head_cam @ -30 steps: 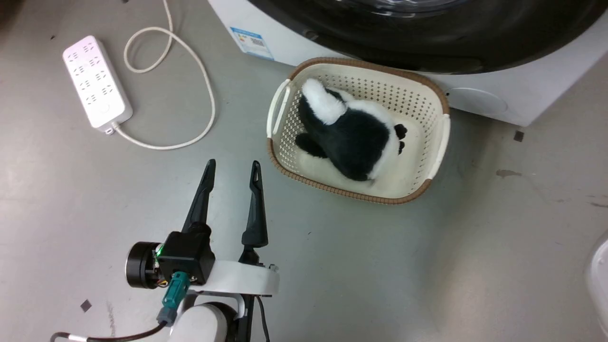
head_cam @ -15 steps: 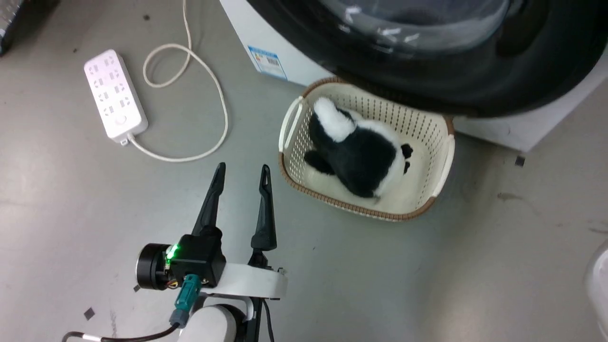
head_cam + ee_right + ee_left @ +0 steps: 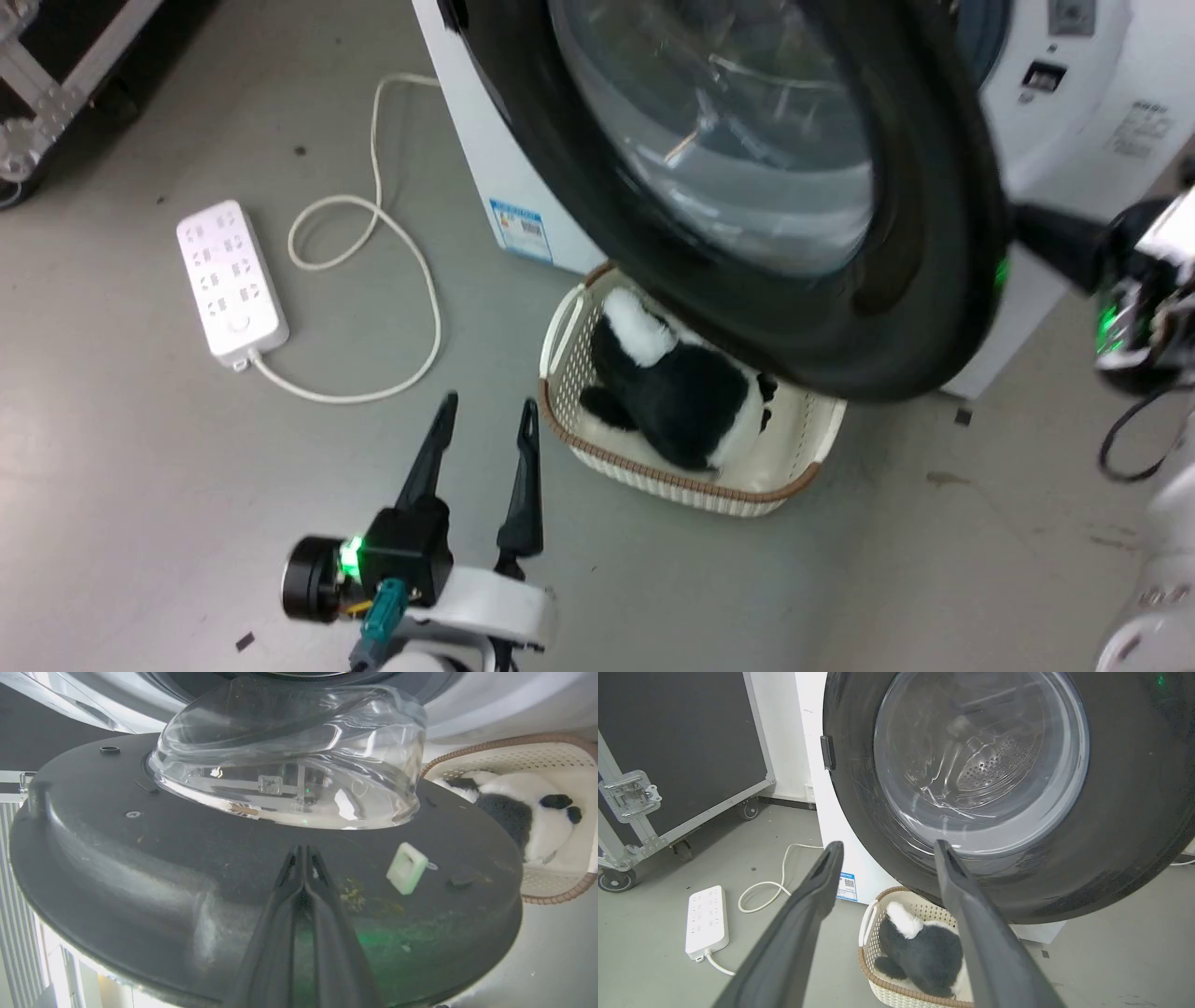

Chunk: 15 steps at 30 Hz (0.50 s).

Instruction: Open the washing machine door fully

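Note:
The washing machine door (image 3: 915,280), a glossy black disc with a clear glass bowl (image 3: 709,131), stands partly swung out from the white washing machine (image 3: 467,140) and overhangs the basket. In the right wrist view my right gripper (image 3: 303,851) is shut, its joined tips against the door's dark inner face (image 3: 140,858) just below the glass bowl (image 3: 289,756). In the head view the right gripper (image 3: 1027,233) reaches in behind the door's right edge. My left gripper (image 3: 487,411) is open above the floor, left of the basket, holding nothing; its fingers (image 3: 822,882) frame the door (image 3: 1120,812).
A cream basket (image 3: 812,457) with a black-and-white plush toy (image 3: 672,392) sits on the floor under the door. A white power strip (image 3: 229,280) with a looped cord lies to the left. A black wheeled case (image 3: 668,742) stands at far left. A blue label (image 3: 518,229) marks the machine.
The head camera has tilted upward, so the floor things sit lower in its view. The door stands further out over the basket, and the right gripper has come into view at its right edge.

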### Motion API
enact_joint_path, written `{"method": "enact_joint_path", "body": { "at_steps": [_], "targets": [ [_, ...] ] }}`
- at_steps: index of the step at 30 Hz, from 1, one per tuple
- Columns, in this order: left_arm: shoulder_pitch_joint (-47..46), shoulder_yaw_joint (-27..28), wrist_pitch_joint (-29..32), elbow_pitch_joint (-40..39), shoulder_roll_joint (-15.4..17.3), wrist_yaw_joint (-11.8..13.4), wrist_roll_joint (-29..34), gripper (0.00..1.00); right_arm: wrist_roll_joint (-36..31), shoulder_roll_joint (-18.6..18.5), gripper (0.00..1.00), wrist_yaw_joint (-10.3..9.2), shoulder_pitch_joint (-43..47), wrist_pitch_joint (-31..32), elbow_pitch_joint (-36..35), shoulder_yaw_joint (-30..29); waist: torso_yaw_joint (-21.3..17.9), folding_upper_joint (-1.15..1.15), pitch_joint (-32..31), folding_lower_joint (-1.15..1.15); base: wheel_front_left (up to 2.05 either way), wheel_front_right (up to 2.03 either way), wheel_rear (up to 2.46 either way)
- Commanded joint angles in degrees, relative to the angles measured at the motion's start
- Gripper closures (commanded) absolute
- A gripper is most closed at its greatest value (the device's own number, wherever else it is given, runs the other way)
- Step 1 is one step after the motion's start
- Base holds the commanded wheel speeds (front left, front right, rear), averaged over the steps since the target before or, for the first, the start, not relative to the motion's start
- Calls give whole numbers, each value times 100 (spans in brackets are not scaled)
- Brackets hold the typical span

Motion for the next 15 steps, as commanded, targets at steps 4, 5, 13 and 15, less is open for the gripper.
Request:
{"method": "enact_joint_path", "body": {
  "at_steps": [4, 5, 13, 15],
  "targets": [
    [379, 135, -32, 125, 7, -134, 58, 0, 1208, 41, 100, -3, 842, -102, 200, 1120, -70, 0, -414, 1, 0, 0, 0],
    [417, 155, -32, 139, 7, -152, 70, 0, 1415, 41, 100, -3, 945, -138, 205, 1313, -72, 0, -447, 1, 0, 0, 0],
    [596, 272, -32, 202, 7, -279, 150, 0, 3014, 41, 100, -3, 1938, -711, 60, 3206, -12, 0, -629, 1, 0, 0, 0],
    [616, 281, -32, 204, 7, -287, 151, 0, 3199, 41, 100, -3, 2135, -892, -145, 3643, 1, 0, -649, 1, 0, 0, 0]
  ]
}}
